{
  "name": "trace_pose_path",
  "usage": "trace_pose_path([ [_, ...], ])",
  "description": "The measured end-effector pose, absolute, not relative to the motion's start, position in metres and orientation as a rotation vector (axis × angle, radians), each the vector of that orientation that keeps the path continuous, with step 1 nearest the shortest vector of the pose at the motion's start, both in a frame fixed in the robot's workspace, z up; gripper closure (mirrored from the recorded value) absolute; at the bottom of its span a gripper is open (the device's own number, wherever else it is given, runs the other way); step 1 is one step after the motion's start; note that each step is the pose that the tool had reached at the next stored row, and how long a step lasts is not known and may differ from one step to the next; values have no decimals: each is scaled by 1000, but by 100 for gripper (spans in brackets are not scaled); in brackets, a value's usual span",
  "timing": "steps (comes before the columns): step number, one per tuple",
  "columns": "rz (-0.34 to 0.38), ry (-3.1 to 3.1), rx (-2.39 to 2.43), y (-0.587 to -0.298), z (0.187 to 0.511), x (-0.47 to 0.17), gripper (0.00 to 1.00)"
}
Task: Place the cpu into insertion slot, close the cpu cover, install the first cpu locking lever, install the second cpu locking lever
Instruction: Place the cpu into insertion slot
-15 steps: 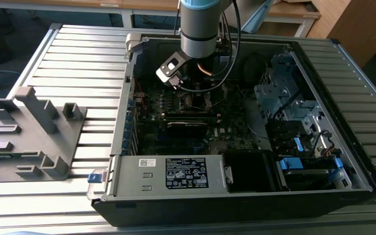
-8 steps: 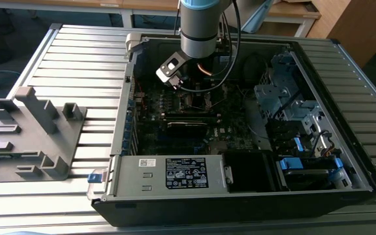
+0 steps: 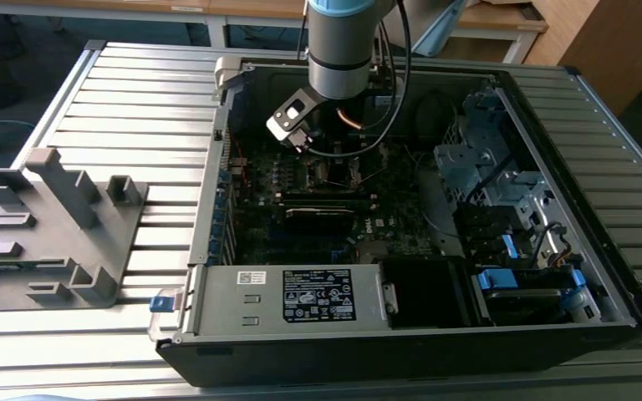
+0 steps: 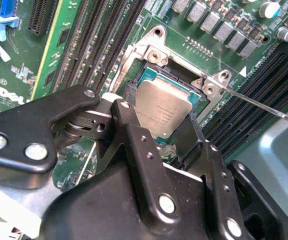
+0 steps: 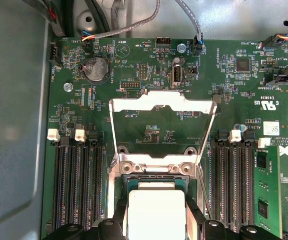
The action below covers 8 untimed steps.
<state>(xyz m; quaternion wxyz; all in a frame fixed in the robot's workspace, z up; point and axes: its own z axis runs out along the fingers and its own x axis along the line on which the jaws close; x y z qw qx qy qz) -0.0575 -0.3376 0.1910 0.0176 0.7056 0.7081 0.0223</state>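
Ribbed silvery aluminium desk (image 3: pixel 131 100) in a room with a dark floor.
The desk's long metal slats run across the exterior view and catch pale, even light, brightest toward the exterior view's left. Behind it stand light-wood tabletops (image 3: pixel 248 8) on white metal legs (image 3: pixel 218 35). A tall light-brown wooden cabinet side (image 3: pixel 617 46) rises at the exterior view's right. A dark blue-grey floor (image 3: pixel 14 50) shows beyond the desk's far corner, at the exterior view's left.

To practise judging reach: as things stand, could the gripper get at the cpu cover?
Likely not freely: the gripper is part open around the cpu at the socket. The cpu cover itself stands open beyond it, nothing lying across it.
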Motion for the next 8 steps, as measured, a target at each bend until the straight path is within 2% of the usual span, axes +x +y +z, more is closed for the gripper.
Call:
trace_pose_path([
  [8,70,2200,2192,-338,194,-57,46],
])
